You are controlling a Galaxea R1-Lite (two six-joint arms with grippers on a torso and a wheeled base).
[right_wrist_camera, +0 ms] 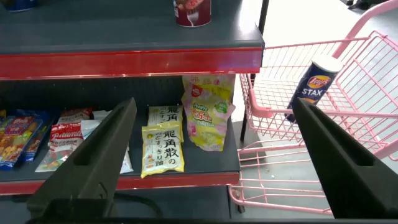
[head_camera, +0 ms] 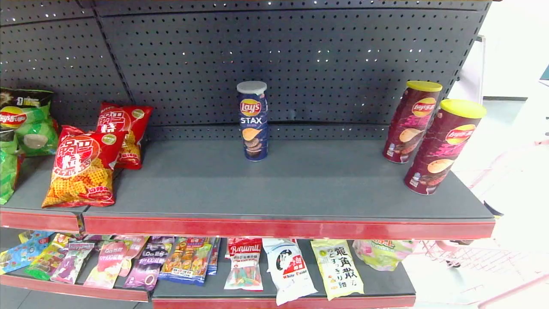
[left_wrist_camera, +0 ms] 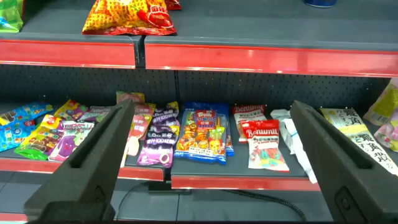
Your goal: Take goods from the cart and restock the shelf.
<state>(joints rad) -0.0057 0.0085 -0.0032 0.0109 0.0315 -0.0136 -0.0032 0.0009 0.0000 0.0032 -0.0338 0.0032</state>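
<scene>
The left gripper hangs spread before the lower shelf. The right gripper, equally spread, should swing toward the pink cart, straddle the tilted blue chip can inside it, and pinch mid-body.

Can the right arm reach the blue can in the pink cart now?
Probably yes: the right gripper is open, and the blue can leans in the pink cart, its upper part uncovered.

Blue chip can, grey-lidded, leans slightly inside the pink wire cart; it sits ahead of the right gripper, just beyond one fingertip.
</scene>
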